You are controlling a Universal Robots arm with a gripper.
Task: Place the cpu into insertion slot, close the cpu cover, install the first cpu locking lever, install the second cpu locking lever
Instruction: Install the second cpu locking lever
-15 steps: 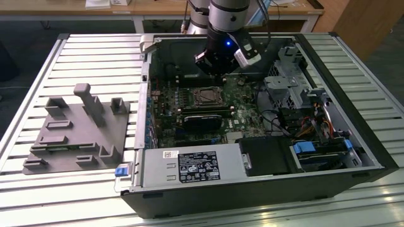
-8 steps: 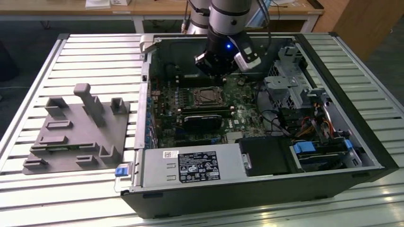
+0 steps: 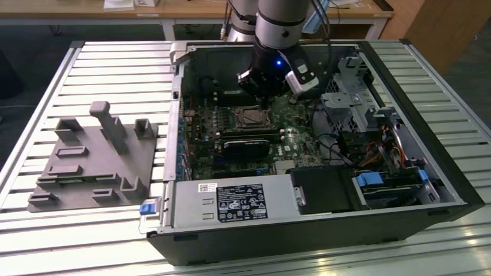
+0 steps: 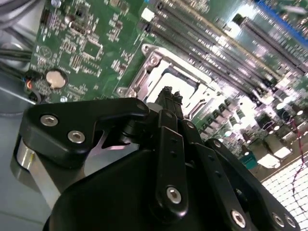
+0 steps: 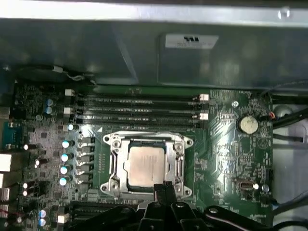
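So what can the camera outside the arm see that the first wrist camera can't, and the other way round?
The exterior view takes in the whole open computer case, the grey block on the slatted table, and the arm. The first wrist view shows the cpu seated under its cpu cover. Both show the green motherboard and the tool.

The cpu (image 5: 147, 165) lies in its socket, seemingly under the cpu cover (image 5: 148, 141) — claw (image 5: 163, 188) just beside.

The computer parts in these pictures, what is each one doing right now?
cpu: lying flat in its socket, silver top showing.
cpu cover: closed down around the cpu.
gripper: right at the socket's edge, holding nothing that shows.
computer case: lying on its side, open.
graphics card: plugged in beside the socket.
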